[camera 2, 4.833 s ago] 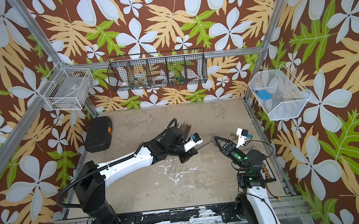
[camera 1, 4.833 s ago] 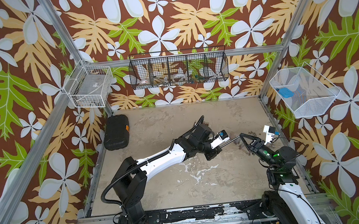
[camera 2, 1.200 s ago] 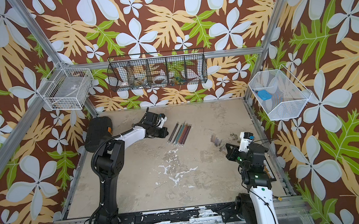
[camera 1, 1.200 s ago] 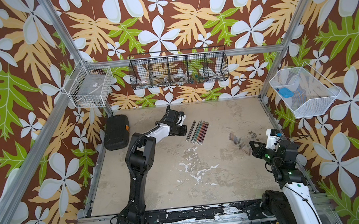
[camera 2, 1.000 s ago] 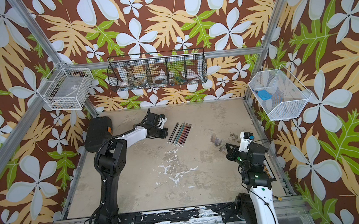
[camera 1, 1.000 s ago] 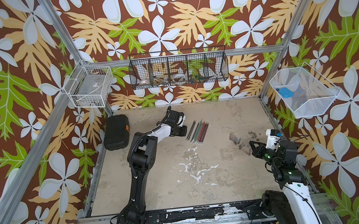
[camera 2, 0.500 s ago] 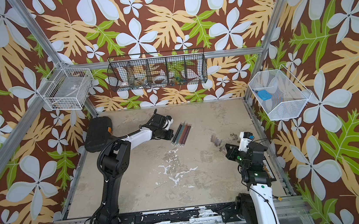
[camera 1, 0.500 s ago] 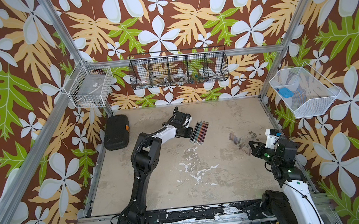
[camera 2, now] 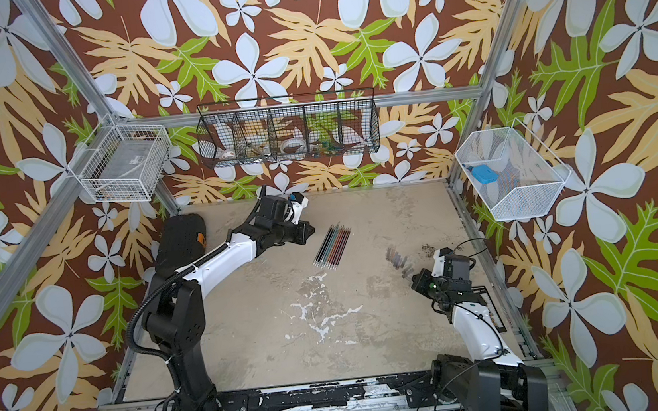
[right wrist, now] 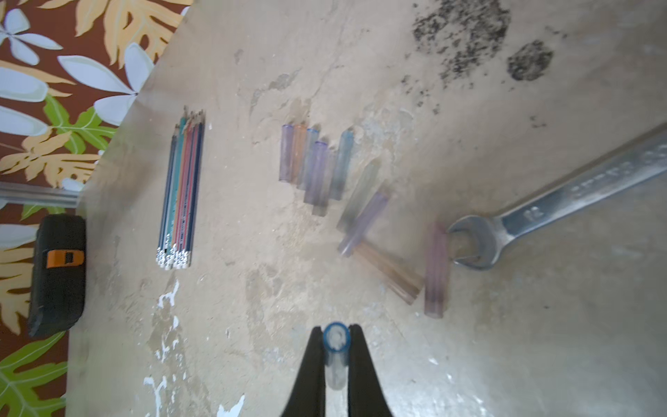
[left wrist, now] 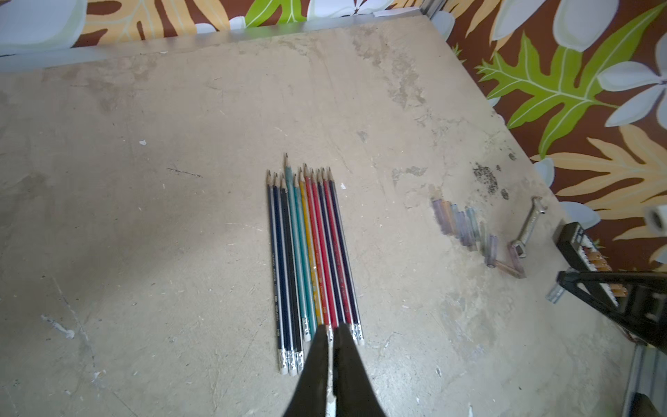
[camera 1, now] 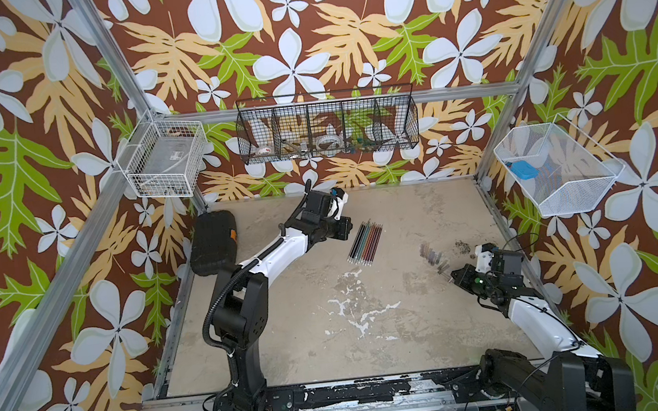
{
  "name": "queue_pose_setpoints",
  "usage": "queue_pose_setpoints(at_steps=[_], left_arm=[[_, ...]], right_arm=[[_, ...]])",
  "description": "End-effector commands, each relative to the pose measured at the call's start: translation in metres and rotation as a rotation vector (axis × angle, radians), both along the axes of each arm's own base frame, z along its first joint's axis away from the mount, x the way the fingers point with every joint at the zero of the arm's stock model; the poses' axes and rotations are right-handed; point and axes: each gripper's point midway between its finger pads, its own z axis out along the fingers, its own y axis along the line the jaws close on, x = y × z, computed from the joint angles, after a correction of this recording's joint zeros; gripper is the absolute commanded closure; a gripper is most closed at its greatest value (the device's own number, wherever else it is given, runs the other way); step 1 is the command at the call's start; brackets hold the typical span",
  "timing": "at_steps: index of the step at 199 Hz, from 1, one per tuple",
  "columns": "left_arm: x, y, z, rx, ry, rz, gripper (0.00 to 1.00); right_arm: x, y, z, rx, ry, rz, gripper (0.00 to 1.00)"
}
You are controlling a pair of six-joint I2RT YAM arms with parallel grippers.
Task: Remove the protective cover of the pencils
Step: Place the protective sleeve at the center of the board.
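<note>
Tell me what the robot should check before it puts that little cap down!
1. Grip: ok, the right gripper is shut on the clear blue-rimmed cap.
2. Other arm free: ok, the left gripper is shut on nothing, by the eraser ends of the pencils.
3. Pencils flat in a row: ok.
4. Every tip bare: cannot tell, the tips are tiny and one teal pencil pokes out.
5. Bare table beside the removed caps: ok.
6. Nothing crowding the caps: not ok, the wrench lies right by one.
</note>
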Motion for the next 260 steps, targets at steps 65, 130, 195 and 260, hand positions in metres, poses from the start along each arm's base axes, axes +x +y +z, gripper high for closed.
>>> queue_pose_setpoints(at_steps=[65, 130, 195, 260], left_arm=[[-0.009, -0.007, 0.025, -0.092, -0.012, -0.032, 0.91], [-0.009, -0.007, 0.025, -0.096, -0.009, -0.034, 0.91], [-0.009, -0.007, 0.025, -0.102, -0.005, -0.039, 0.91], [-0.008, -0.007, 0.023, -0.100, -0.002, -0.037, 0.91]], right_arm=[[0.043, 0.007, 0.014, 0.078, -0.060, 0.018, 0.93], [0.066, 0.003, -0.001, 0.041, 0.035, -0.029, 0.91], [0.070, 0.009, -0.019, 0.092, 0.065, -0.018, 0.83], [0.072, 0.009, -0.019, 0.093, 0.062, -0.016, 0.78]])
